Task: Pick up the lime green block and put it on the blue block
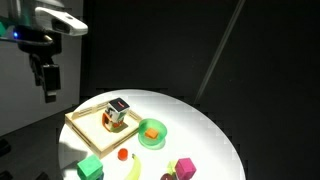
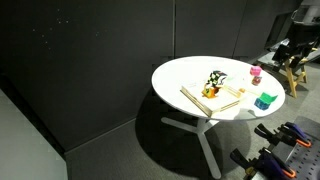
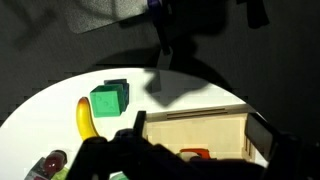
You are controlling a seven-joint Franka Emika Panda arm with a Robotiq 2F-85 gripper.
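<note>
The lime green block (image 1: 90, 168) sits near the table's front edge, beside a banana (image 1: 132, 170). In the wrist view the lime green block (image 3: 105, 102) has a darker block (image 3: 119, 87) right behind it, touching it; this looks like the blue block. In an exterior view the pair shows as a green block (image 2: 268, 98) with a blue one (image 2: 261, 103) against it. My gripper (image 1: 47, 92) hangs high above and beside the table, far from the blocks. In the wrist view the gripper (image 3: 200, 135) is open and empty, over the wooden tray (image 3: 200, 122).
A wooden tray (image 1: 84, 121) holds a multi-coloured cube (image 1: 117, 112). A round green bowl (image 1: 152, 132) holds something orange. A magenta block (image 1: 185, 167) and a small red item (image 1: 122, 154) lie near the front. The round white table (image 1: 200, 125) drops off on all sides.
</note>
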